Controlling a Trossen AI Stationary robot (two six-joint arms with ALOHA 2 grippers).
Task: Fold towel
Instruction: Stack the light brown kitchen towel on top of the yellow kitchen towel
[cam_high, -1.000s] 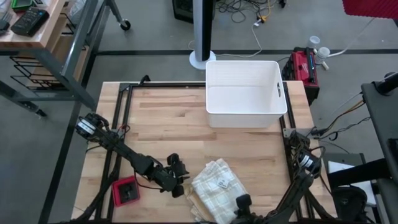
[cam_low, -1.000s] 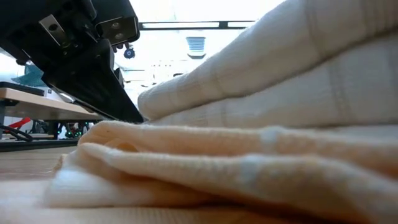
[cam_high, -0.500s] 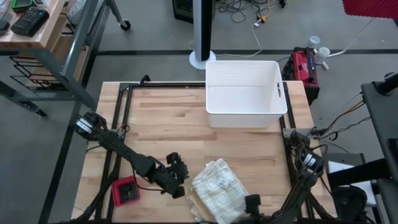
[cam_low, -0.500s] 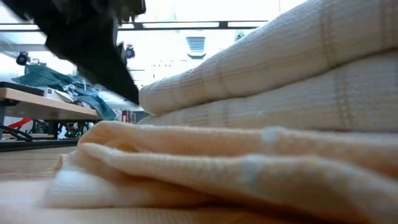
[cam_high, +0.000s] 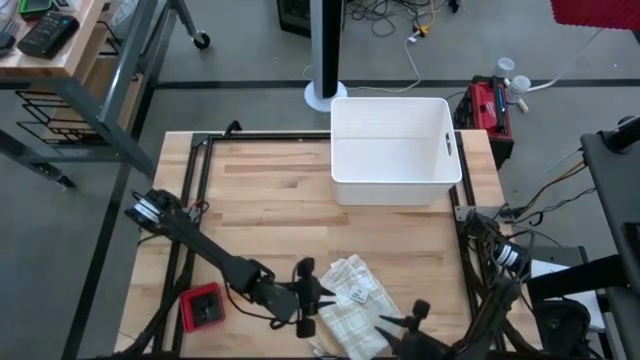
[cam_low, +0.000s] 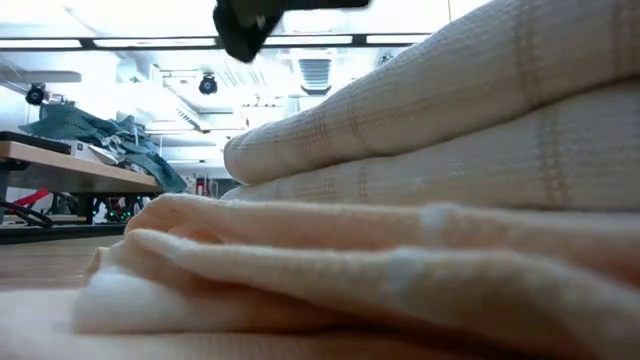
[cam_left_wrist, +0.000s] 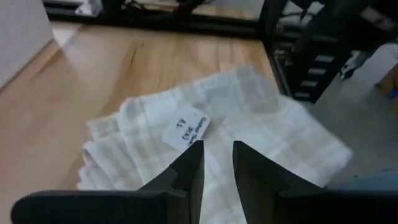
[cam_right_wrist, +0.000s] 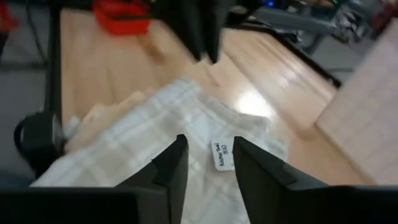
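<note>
The cream checked towel (cam_high: 350, 300) lies folded in several layers near the table's near edge, a white label (cam_left_wrist: 185, 132) on its top layer. It fills the low view as stacked folds (cam_low: 450, 200). My left gripper (cam_high: 325, 299) hangs over the towel's left edge, open with nothing between its fingers (cam_left_wrist: 217, 165). My right gripper (cam_high: 392, 322) hovers over the towel's near right part, also open and empty (cam_right_wrist: 208, 165). A dark part of the left gripper (cam_low: 250, 25) shows at the top of the low view.
A white bin (cam_high: 395, 150) stands at the far right of the table. A small red object (cam_high: 204, 306) lies at the near left. Black frame rails (cam_high: 190, 200) run along the table's sides. Bare wood (cam_high: 270, 210) lies between the bin and the towel.
My left gripper has risen from table height beside the towel and moved toward the table's right edge, over the towel's left edge. My right gripper has risen and rolled its wrist. The towel has stayed where it was.
</note>
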